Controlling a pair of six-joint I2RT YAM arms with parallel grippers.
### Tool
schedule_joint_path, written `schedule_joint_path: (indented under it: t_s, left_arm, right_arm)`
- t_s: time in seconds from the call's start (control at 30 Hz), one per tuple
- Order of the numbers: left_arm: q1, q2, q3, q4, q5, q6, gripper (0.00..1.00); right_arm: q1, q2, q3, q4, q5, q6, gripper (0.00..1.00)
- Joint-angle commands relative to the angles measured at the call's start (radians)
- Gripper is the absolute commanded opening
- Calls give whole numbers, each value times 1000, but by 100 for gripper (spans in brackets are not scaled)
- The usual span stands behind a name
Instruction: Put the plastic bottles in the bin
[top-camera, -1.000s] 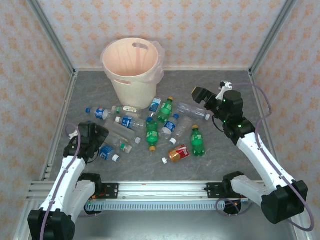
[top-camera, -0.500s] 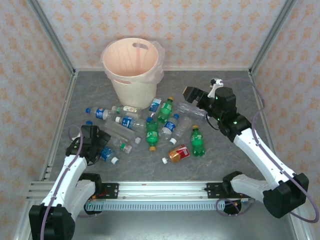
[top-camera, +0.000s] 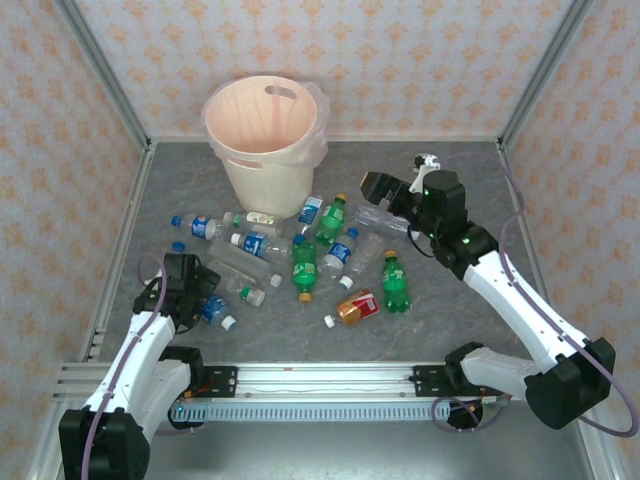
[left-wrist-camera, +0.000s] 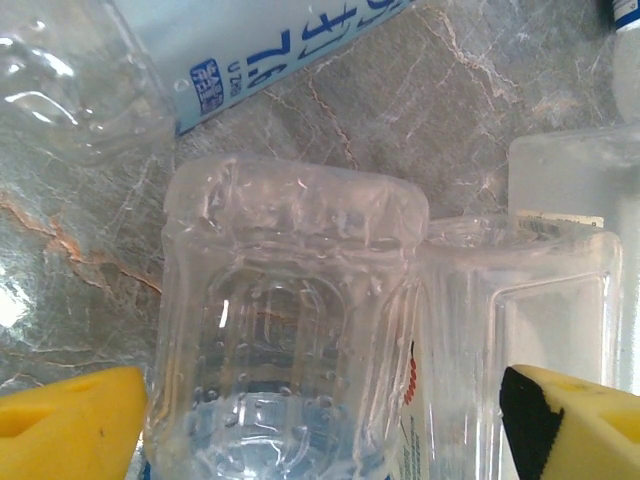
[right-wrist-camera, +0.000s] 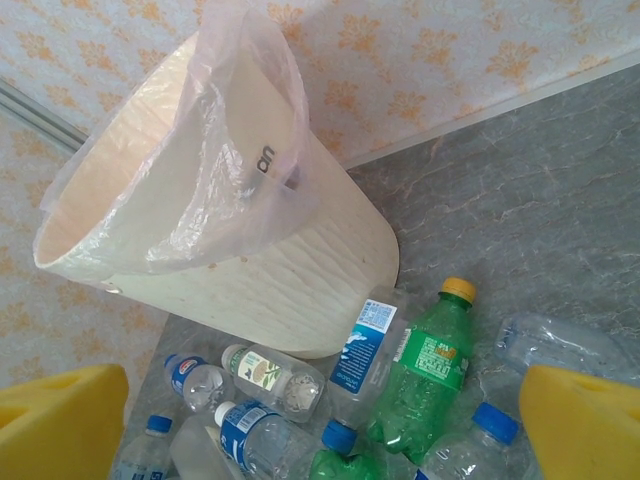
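Note:
The cream bin (top-camera: 262, 150) with its pinkish liner stands at the back left; its side (right-wrist-camera: 250, 260) is also in the right wrist view. Plastic bottles lie scattered in front of it: green ones (top-camera: 303, 265) (top-camera: 396, 285) (right-wrist-camera: 425, 370), clear blue-labelled ones (top-camera: 252, 243) and a red-orange one (top-camera: 356, 307). My left gripper (top-camera: 200, 290) is low over the left bottles and open; a clear bottle's base (left-wrist-camera: 290, 320) sits between its yellow fingers (left-wrist-camera: 70, 415), beside a second clear bottle (left-wrist-camera: 520, 300). My right gripper (top-camera: 378, 188) hangs open and holds nothing above the right of the pile.
Metal frame posts and patterned walls close in the grey marbled table (top-camera: 450, 320). A rail (top-camera: 300, 385) runs along the near edge. Bare table lies right of the pile and along the front.
My right gripper has swung left toward the bottle pile and the bin. My left gripper has dropped slightly nearer and lower onto the clear bottles at the left.

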Motion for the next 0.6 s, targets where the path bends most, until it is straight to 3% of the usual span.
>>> schedule_joint_path:
  t_s: [0.0,0.57]
  left_arm:
    - [5,-20,-12,-53,-33,-31,88]
    - [4,-77,38,-134,-44,-41,90]
  right_arm:
    - [13,8,39,-5,19,-18,100]
    - [37,48,59,-13,38,-6,100]
